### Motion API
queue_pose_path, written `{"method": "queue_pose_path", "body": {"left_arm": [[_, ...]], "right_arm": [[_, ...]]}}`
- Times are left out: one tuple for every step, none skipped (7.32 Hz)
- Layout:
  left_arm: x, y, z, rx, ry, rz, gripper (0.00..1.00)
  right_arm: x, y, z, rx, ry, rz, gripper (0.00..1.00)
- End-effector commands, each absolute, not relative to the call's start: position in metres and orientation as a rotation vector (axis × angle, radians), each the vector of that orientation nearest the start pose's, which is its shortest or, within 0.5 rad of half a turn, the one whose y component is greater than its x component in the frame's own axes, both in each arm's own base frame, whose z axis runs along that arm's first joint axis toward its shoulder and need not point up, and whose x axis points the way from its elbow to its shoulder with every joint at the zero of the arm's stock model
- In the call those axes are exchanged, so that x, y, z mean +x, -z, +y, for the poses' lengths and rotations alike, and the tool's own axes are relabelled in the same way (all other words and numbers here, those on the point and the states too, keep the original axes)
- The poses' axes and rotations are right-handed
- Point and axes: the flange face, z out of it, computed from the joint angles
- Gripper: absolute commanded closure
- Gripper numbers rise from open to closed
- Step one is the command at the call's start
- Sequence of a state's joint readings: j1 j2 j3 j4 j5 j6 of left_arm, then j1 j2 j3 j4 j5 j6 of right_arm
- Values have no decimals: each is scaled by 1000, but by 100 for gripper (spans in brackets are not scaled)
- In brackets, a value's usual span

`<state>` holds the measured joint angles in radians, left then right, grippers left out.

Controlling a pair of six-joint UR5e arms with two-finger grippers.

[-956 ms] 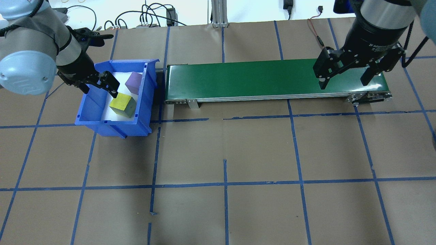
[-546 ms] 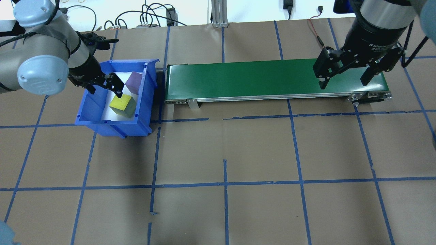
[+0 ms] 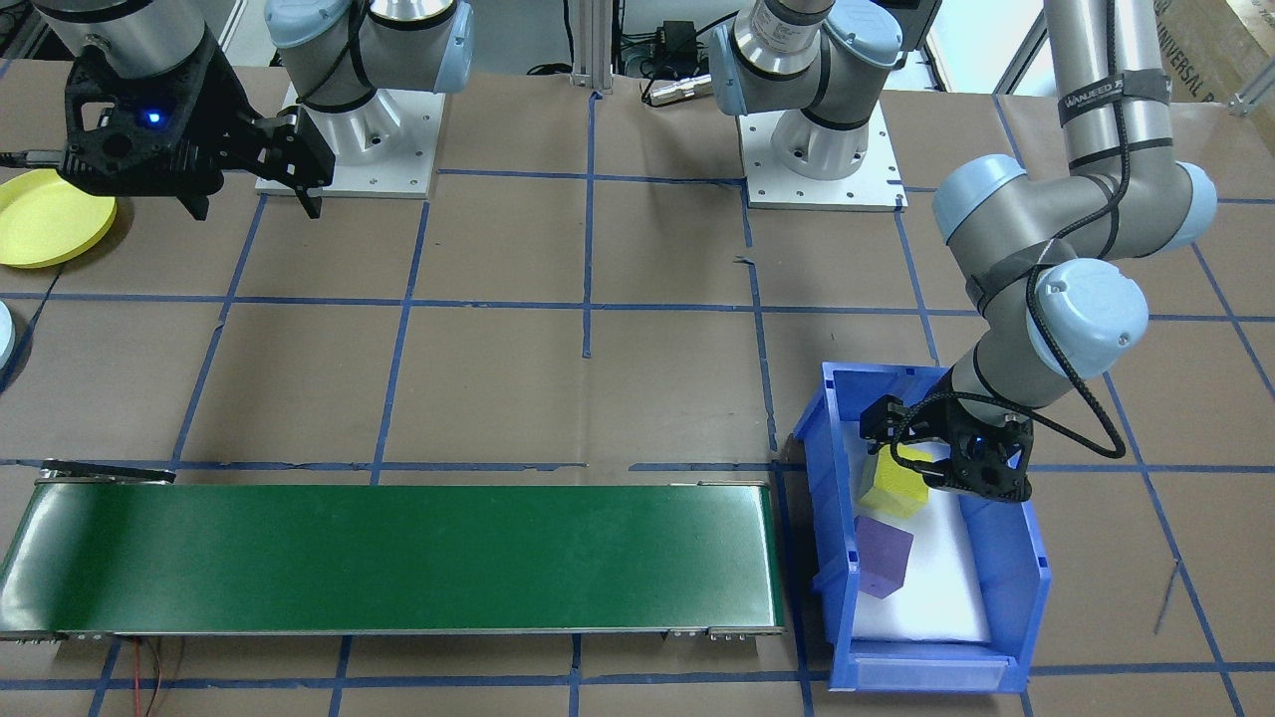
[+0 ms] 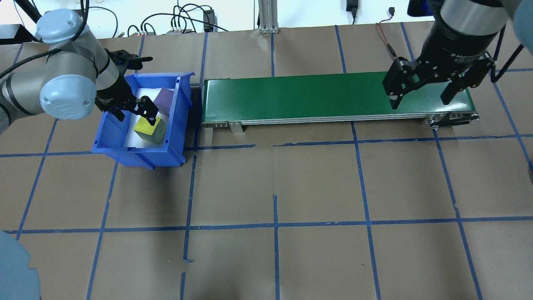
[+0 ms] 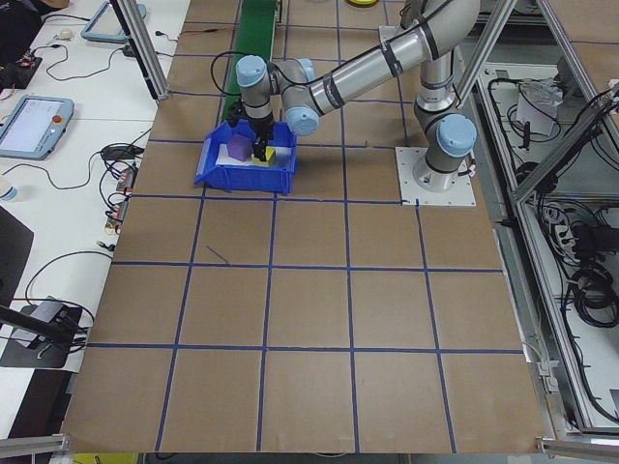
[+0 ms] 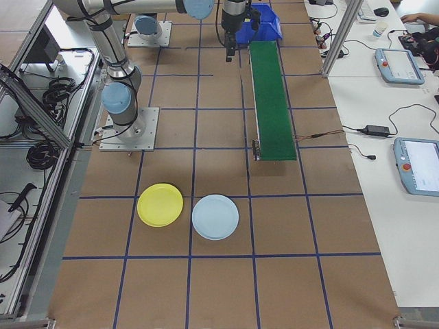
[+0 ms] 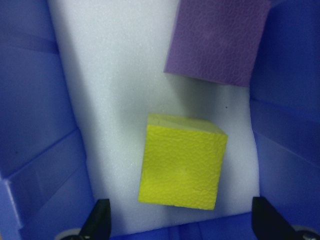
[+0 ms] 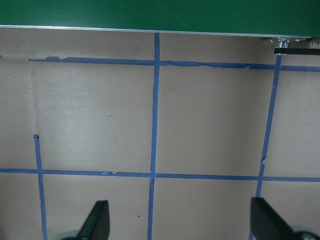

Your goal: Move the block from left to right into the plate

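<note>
Step in hand, as judged: pick from the bin. The left end effector (image 4: 135,111) was held inside the blue bin (image 4: 109,134), fingers spread wide and nothing gripped. In the left wrist view both fingertips (image 7: 97,221) were seen at the bottom edge, with the yellow block (image 7: 181,167) centred between and below them, not yet straddled. The yellow block was seated on the white foam liner (image 7: 110,100) near the bin's robot-side wall. The purple block (image 4: 163,100) was placed further in, close to the yellow one but not touching it, as far as could be told.

The right end effector (image 4: 420,93) was parked over the right end of the green conveyor (image 4: 300,98), also spread and empty; the brown tabletop (image 8: 200,115), blue tape lines and the conveyor's edge were seen by its wrist camera. The yellow plate (image 6: 160,204) and a pale blue plate (image 6: 215,216) were laid on the tabletop beyond the conveyor's right end, well apart from the bin.

Next move, as judged: a straight descent until the fingers flank the yellow block, then closure. Clearance to the near bin wall looked tight, so alignment should be checked first.
</note>
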<state>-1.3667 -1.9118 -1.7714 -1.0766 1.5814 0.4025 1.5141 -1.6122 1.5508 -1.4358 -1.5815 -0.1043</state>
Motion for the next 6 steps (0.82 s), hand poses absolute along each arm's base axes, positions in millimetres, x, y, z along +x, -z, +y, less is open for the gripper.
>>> {"method": "queue_pose_path", "body": {"left_arm": [[-13, -233, -593, 316, -64, 3128, 0], [-12, -229, -594, 318, -68, 3130, 0], [-12, -228, -595, 358, -50, 3123, 2], [-12, -228, -595, 361, -50, 3123, 9], [-12, -229, -597, 360, -7, 3117, 22], [-12, -230, -598, 360, 2, 3116, 39]], "right_arm": [[106, -505, -472, -75, -114, 3144, 0], [106, -505, -472, -75, -117, 3143, 0], [105, -505, -472, -78, -117, 3145, 0], [106, -505, -471, -80, -117, 3145, 0], [106, -505, -471, -78, -117, 3145, 0], [106, -506, -471, -80, -115, 3145, 0]]}}
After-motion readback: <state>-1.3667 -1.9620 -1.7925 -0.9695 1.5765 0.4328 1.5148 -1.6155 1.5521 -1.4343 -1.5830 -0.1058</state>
